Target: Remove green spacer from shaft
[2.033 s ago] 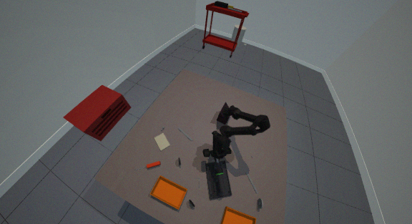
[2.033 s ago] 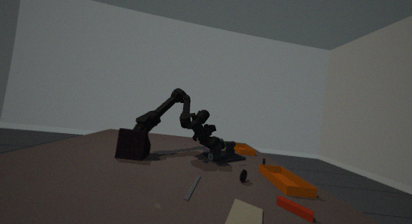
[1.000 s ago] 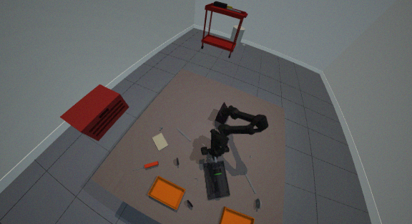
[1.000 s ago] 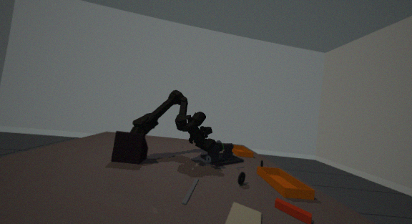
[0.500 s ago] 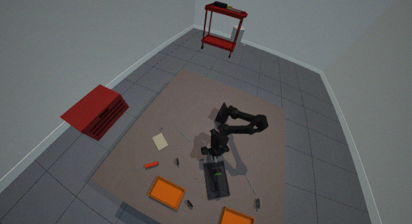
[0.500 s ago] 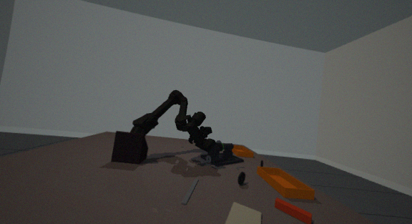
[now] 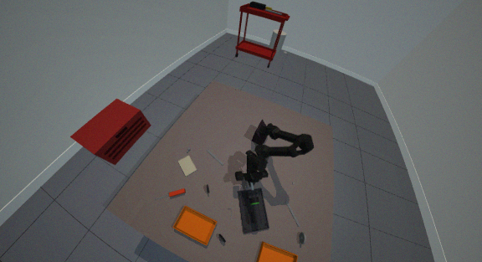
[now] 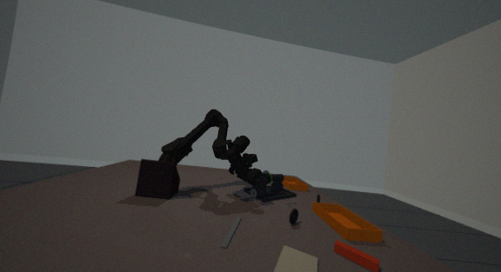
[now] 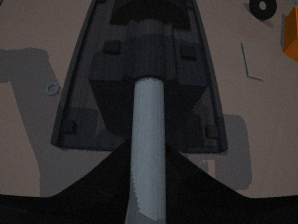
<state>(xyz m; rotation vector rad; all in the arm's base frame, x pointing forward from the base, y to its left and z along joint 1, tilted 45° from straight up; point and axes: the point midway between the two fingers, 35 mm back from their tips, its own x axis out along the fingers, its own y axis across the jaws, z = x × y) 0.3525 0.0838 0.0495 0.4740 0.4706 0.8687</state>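
My gripper (image 7: 251, 185) (image 9: 144, 147) is shut on the pale grey shaft (image 9: 149, 115). In the wrist view the shaft runs straight between the fingers into a dark block (image 9: 148, 55) on the dark fixture (image 7: 260, 226) (image 9: 216, 142). The gripper stands at the fixture's near end, just outside that block. The green spacer (image 7: 254, 203) (image 8: 270, 178) shows as a thin green band up between the fixture's blocks. It is not visible in the wrist view. Other spacers are too dark to tell apart, and the shaft's far end is hidden.
Orange trays (image 7: 195, 226) (image 7: 277, 255) stand beyond and beside the fixture. A black ring (image 8: 294, 216) (image 9: 263, 6) and a thin bent rod (image 9: 245, 62) lie to one side, a small grey washer (image 9: 52, 89) to the other. A red-orange bar (image 7: 176, 192) lies farther off.
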